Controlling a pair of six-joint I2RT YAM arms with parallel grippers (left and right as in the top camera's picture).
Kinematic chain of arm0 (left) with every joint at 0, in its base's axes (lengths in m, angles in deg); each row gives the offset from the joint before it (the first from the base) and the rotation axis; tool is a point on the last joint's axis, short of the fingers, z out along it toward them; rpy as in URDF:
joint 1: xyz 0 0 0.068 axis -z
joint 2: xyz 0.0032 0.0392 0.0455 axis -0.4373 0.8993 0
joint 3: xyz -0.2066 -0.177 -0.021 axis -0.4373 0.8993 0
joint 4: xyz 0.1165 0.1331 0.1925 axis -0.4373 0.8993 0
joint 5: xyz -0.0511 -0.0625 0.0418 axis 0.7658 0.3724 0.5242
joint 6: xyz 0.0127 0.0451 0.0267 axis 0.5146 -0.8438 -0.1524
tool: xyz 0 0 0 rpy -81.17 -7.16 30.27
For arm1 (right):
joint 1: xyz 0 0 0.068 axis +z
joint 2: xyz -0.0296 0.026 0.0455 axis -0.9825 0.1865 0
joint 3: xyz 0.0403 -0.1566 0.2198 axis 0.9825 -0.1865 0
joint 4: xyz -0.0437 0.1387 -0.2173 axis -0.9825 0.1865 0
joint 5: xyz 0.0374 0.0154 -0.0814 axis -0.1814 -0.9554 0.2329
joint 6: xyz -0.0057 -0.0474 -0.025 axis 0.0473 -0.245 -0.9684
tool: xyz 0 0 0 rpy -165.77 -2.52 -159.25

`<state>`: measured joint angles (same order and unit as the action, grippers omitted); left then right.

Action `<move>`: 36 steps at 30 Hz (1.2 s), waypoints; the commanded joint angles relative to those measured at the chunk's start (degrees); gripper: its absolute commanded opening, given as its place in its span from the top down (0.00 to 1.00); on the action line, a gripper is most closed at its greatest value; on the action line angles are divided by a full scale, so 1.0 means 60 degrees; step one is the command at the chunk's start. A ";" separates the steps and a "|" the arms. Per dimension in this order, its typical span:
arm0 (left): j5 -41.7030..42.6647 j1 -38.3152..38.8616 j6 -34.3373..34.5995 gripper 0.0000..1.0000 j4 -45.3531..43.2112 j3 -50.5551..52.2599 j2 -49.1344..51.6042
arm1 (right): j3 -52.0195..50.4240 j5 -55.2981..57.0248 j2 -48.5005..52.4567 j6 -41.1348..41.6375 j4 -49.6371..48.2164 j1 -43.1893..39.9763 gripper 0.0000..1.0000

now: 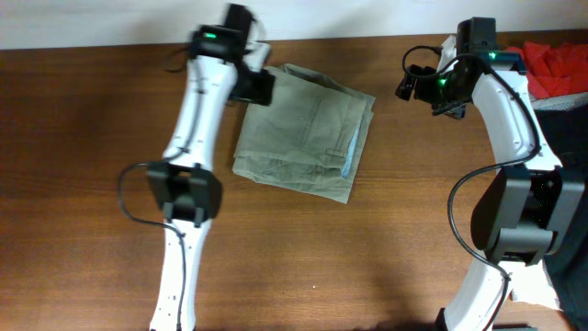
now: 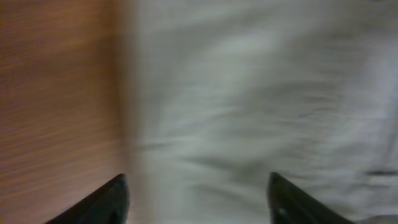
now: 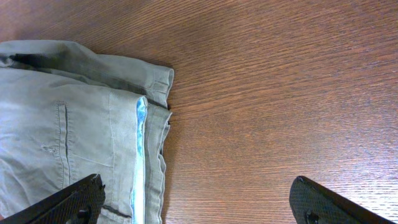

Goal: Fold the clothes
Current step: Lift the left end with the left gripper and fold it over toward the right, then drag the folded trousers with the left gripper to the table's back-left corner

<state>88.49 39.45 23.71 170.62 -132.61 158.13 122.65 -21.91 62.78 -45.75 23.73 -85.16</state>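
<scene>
Left jaws: released, spread wide, hovering at the 10 o'clock corner of the folded trousers (image 1: 308,129). Our left wrist view is blurred. One fingertip (image 2: 106,202) sits over bare surface (image 2: 56,93), the other over cloth, and we can't tell if either touches. The trousers lie flat at 12 o'clock on the surface, with a pale blue strip (image 1: 350,158) along their 3 o'clock edge. Right jaws: released, wide apart, above bare wood at 2 o'clock of the trousers, near but not touching. Red cloth (image 1: 556,62) sits at the surface's 2 o'clock corner.
</scene>
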 commanded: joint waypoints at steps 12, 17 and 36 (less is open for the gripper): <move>0.4258 -0.1286 -0.2339 0.01 0.0168 -0.0164 0.1978 | 0.0036 -0.0051 0.0058 -0.0102 0.0004 -0.0029 0.02; 0.4506 -0.1115 -0.2339 0.30 0.0419 -0.0164 0.2543 | 0.0036 -0.0051 0.0058 -0.0102 0.0000 -0.0029 0.01; 0.0415 -0.6426 0.3949 0.94 -0.1956 -0.0168 0.2586 | 0.0036 -0.0051 0.0058 -0.0102 0.0004 -0.0029 0.01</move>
<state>103.26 10.73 38.36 158.38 -134.56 171.77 122.65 -21.93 62.78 -45.80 23.73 -85.16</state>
